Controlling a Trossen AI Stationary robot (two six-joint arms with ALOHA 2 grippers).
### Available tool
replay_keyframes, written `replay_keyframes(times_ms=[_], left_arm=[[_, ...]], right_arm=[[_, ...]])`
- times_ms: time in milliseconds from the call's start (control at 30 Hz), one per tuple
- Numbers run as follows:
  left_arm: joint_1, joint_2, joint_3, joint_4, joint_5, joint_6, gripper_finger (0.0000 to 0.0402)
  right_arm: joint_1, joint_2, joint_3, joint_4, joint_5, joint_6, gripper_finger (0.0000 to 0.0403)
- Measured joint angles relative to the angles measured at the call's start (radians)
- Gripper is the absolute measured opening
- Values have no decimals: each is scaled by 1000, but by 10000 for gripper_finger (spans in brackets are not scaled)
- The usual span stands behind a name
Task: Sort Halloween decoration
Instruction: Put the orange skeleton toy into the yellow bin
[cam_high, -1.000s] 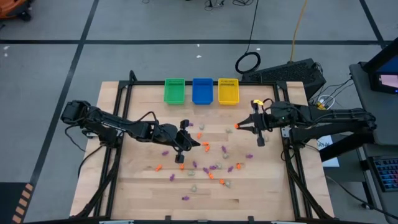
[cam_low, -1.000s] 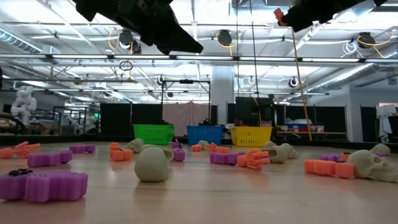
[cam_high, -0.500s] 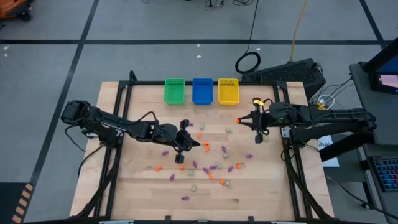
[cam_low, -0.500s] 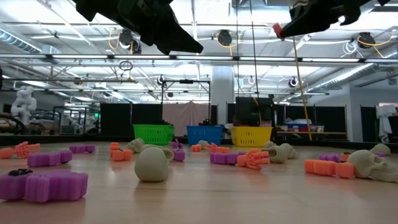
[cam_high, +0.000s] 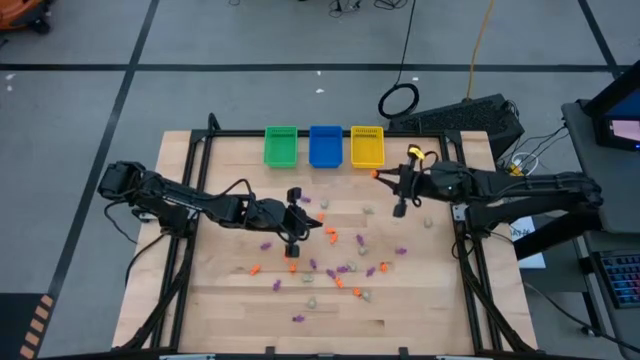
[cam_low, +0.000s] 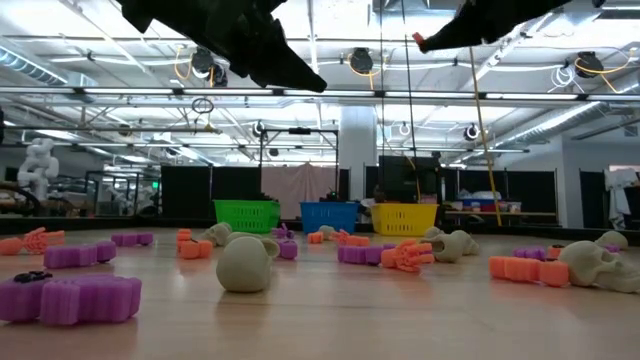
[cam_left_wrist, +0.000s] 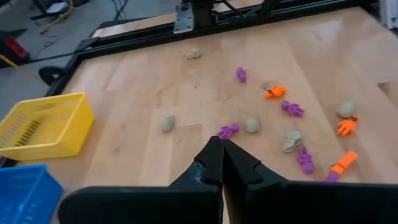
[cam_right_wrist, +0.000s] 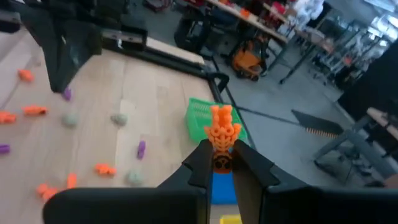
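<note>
The right gripper (cam_right_wrist: 222, 163) pinches an orange trinket (cam_right_wrist: 222, 129) between its fingertips, holding it by its lower end so most of it sticks out past the jaws. In the high view the gripper (cam_high: 377, 175) hangs above the table, just in front of the yellow bin (cam_high: 367, 146); the blue bin (cam_high: 325, 145) and green bin (cam_high: 281, 146) stand beside it in a row.

The risk lies in that thin hold. The trinket is gripped by a small part, so a quick swing or a jolt could twist it loose, and it would likely fall on the wood short of a bin. A release a little early or off to one side could also put it on a rim, or in the neighbouring bin, since the bins nearly touch.

The left gripper (cam_left_wrist: 221, 163) is fully closed and empty, hovering over the scattered trinkets (cam_high: 335, 262) in mid-table.

Compared with a second ago, the right gripper has moved from the right part of the table toward the bins, carrying the orange piece with it. The left arm has barely shifted, and the pieces on the table lie as they did.
</note>
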Motion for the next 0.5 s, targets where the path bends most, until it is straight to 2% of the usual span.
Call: replay_keyframes(times_ms=[167, 300, 500], left_arm=[[10, 0, 0, 3, -10, 71, 0], [35, -1, 0, 3, -22, 103, 0], [85, -2, 0, -4, -24, 108, 0]], right_arm=[[-9, 72, 0, 126, 8, -20, 31], [-42, 132, 0, 248, 49, 45, 31], [-123, 194, 18, 286, 53, 122, 31]])
